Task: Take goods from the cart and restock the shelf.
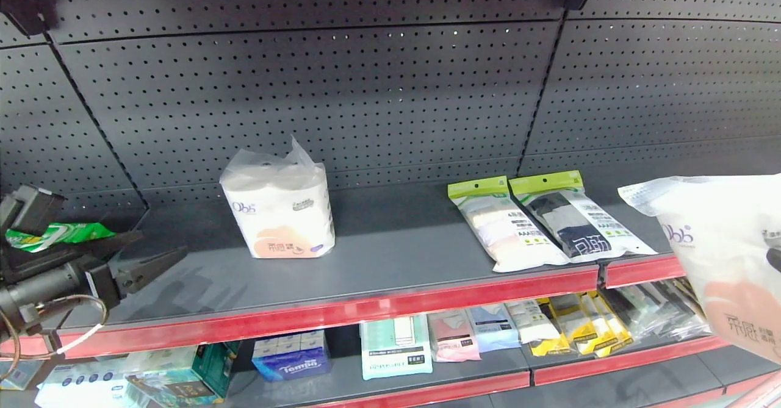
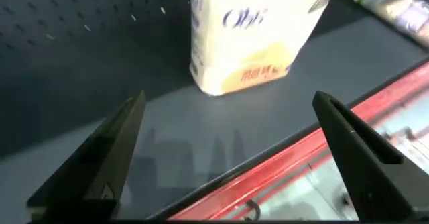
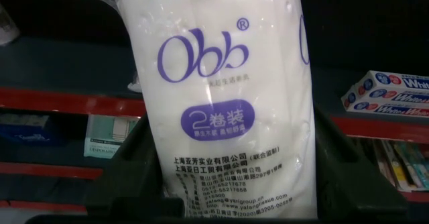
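On the shelf (image 1: 390, 255), tissue pack (image 1: 277, 210) upright, right hand (image 3: 234, 177) gripping second pack (image 1: 726, 243)

A roll pack (image 1: 277, 210) stands left of centre on the shelf (image 1: 390, 255). Two flat packets (image 1: 506, 225) lie side by side right of centre, at the front edge. A second roll pack (image 1: 726, 261) is at the frame's right edge — the left gripper (image 1: 163, 242) at lower left.
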Robot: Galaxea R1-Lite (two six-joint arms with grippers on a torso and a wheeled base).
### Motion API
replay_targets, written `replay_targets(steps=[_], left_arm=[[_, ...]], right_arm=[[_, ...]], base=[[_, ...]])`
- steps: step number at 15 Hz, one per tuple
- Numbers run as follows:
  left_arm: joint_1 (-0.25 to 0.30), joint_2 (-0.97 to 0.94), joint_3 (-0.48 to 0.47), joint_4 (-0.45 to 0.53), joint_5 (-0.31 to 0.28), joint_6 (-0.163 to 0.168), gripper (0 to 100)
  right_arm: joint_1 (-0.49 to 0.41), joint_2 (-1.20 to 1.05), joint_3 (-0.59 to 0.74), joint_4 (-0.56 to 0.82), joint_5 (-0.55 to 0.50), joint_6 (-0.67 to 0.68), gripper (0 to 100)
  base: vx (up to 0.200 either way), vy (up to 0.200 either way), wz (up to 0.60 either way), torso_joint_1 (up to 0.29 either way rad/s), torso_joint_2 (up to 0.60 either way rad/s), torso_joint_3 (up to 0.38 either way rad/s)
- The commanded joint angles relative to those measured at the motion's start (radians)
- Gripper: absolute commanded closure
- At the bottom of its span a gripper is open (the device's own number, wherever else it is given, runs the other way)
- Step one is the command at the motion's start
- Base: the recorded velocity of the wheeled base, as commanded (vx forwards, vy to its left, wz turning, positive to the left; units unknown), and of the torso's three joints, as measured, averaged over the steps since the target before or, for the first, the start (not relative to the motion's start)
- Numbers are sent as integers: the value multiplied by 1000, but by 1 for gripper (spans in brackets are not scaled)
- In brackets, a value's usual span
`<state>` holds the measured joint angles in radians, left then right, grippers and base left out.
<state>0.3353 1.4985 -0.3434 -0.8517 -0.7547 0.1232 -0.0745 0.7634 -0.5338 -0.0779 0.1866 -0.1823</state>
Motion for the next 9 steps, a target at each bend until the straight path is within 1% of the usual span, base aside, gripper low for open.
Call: replay_targets(steps=[1,3,4,6,8,9], left_arm=[[10,132,-37,-9,-55,15,0],[14,181,-83,-13,-129,16,0],[17,212,-128,-13,-180,16,0],[14,275,-216,-15,-255,16,0],[-1,321,-273,-15,-298,16,0],[-18,359,-293,-26,-330,16,0]], right_arm=[[-2,10,9,0,1,0,100],[-4,10,9,0,1,0,100],[-2,11,9,0,1,0,100],[-4,17,9,1,1,0,100],[-4,22,9,1,-1,0,100],[-4,22,9,3,-1,-2,100]], base=[[0,0,0,0,0,0],[0,0,0,0,0,0],[0,0,0,0,0,0],[0,0,0,0,0,0],[0,0,0,0,0,0],[0,0,0,0,0,0]])
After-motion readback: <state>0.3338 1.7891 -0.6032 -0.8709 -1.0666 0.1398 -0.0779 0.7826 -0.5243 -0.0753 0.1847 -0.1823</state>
